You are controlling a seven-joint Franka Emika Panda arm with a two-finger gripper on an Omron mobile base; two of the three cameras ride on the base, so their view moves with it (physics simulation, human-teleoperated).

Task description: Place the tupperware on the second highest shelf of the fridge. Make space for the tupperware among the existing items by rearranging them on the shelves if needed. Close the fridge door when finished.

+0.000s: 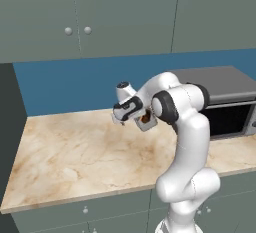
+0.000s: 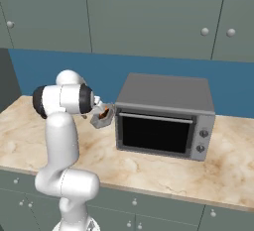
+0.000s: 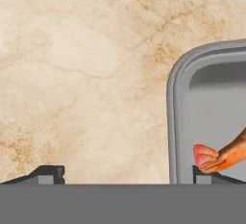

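Note:
The tupperware [image 1: 146, 121] is a small clear-grey tub with orange and brown food, sitting near the back of the marble counter [image 1: 75, 152], just left of the microwave. In the right base view the tupperware [image 2: 102, 118] looks slightly tilted. My gripper [image 1: 140, 117] hangs right over it, pointing down. In the hand view my gripper [image 3: 127, 175] is open: the right fingertip [image 3: 207, 176] is over the tub's inside beside the orange food [image 3: 216, 156], and the left fingertip [image 3: 48, 174] is over bare counter. The tub's rim [image 3: 175, 98] runs between them. The fridge, its shelves, door and existing items are out of view.
A big dark grey microwave [image 2: 166, 116] stands on the counter close to the tub's right. Grey-green cupboards [image 1: 75, 17] hang above a blue back wall [image 1: 65, 84]. A tall dark panel [image 1: 9, 127] bounds the counter's left end. Counter drawers [image 2: 149, 205] lie below.

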